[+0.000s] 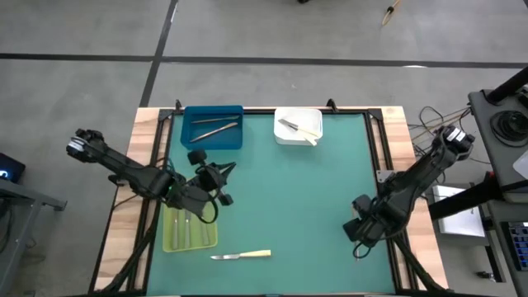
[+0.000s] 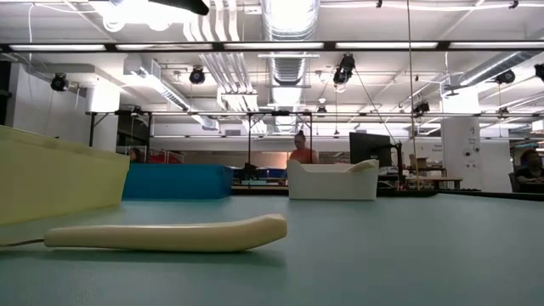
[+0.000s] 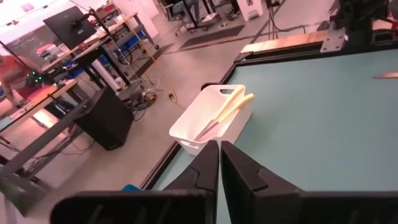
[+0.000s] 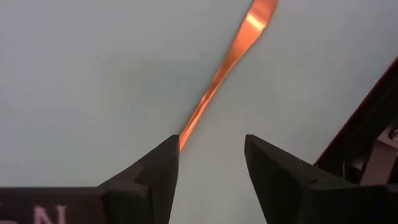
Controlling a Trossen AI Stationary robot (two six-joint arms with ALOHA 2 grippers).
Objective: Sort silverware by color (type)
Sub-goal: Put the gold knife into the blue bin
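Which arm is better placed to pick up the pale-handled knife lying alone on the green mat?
Probably the left: its tool, shut, sits nearer the knife, while the right tool stands open at another slim utensil.

Knife (image 1: 241,256) with pale yellow handle, grey blade; lies flat on green mat, alone, well apart from both sets of fingers; handle fills near foreground in low view (image 2: 166,235); two bronze-coloured utensils (image 1: 213,125) lie flat in blue tray; pale-handled knives (image 3: 225,112) lean crossed in white bin, ahead of left fingers; grey utensils (image 1: 185,228) lie lengthwise in yellow-green tray, just beside left fingers; slim metal utensil (image 4: 227,62), glinting orange, lies flat on mat, one end at tip of one right finger.
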